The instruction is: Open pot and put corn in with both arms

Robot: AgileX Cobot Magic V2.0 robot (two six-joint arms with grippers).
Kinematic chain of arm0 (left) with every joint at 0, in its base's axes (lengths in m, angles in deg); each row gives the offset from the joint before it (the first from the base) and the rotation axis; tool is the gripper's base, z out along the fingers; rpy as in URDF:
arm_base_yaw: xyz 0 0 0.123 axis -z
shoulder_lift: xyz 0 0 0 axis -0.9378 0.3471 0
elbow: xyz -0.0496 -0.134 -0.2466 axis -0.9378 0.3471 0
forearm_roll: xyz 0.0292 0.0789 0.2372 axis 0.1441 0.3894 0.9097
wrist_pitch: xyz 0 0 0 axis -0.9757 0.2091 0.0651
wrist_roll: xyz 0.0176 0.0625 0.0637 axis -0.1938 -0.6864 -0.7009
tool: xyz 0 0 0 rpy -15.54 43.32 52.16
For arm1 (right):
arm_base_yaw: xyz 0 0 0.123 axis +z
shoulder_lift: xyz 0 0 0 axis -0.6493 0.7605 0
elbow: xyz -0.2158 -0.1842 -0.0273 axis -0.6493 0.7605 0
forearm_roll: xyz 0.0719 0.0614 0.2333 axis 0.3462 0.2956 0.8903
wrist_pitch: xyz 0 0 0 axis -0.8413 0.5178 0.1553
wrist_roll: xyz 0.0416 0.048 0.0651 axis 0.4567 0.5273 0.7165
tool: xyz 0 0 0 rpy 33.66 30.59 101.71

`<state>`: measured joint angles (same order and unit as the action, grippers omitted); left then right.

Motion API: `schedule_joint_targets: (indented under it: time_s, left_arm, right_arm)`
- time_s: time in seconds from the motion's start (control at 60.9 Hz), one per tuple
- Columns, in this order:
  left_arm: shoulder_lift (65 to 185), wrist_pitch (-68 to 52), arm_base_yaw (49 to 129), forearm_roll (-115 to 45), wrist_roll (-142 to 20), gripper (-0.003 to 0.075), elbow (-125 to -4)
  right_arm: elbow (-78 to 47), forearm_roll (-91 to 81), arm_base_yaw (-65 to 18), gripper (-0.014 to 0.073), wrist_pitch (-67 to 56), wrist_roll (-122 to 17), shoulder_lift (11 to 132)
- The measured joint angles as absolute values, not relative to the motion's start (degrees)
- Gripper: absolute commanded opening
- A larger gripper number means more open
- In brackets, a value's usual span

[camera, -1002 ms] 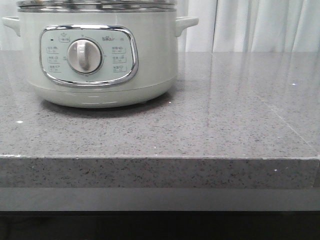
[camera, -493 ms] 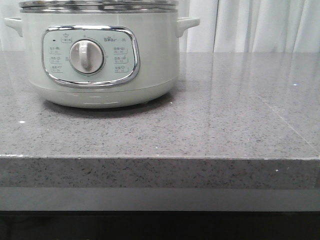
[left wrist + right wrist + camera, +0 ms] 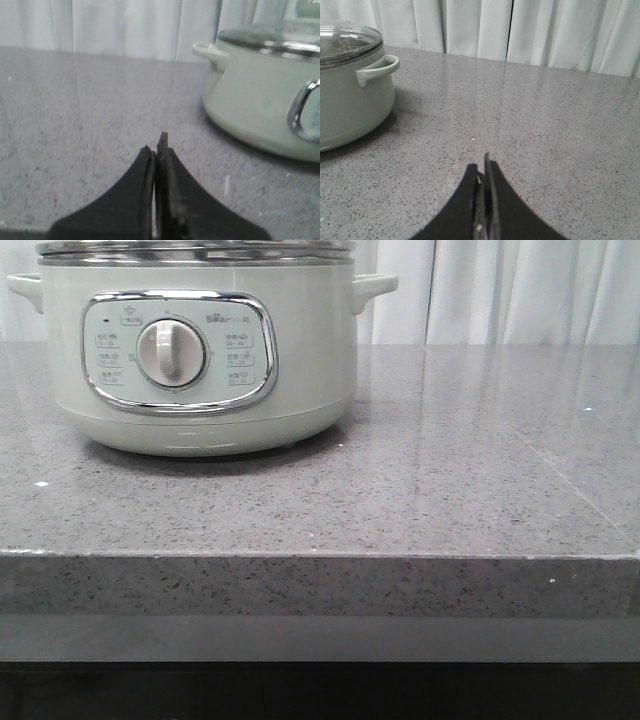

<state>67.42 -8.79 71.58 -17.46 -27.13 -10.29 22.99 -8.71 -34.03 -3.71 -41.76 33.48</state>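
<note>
The counter [image 3: 450, 470] carries the pot [image 3: 200, 360] at my ten o'clock, lid [image 3: 342, 42] on because nothing is opened yet. No corn is visible. My left gripper [image 3: 156, 150] and right gripper [image 3: 484, 172] are pinched closed, empty, waiting low.

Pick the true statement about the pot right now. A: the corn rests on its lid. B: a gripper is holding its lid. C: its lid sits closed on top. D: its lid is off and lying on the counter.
C: the glass lid sits on the pot, both grippers apart from it.
</note>
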Motion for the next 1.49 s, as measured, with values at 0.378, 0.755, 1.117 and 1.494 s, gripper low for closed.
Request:
schedule_joint_targets:
  time_s: [0.378, 0.755, 1.117, 1.494]
  left_arm:
    - [67.42, -9.33, 71.30, -17.46, -27.02, -0.0018, -6.85]
    - [67.42, -9.33, 71.30, -17.46, -26.97, -0.0018, -6.85]
    - [67.42, -9.44, 71.30, -17.46, -26.97, -0.0018, -6.85]
    - [67.42, -9.55, 71.30, -17.46, -26.97, -0.0018, -6.85]
  right_arm:
    - [22.99, -8.71, -34.03, -0.0060, -3.71, -41.76, 33.48]
    - [22.99, -8.71, -34.03, -0.0060, -3.71, -41.76, 33.48]
    - [22.99, -8.71, -33.91, -0.0060, -3.71, -41.76, 33.48]
    - [38.01, -9.93, -37.60, -0.0060, -8.15, -41.91, 22.47]
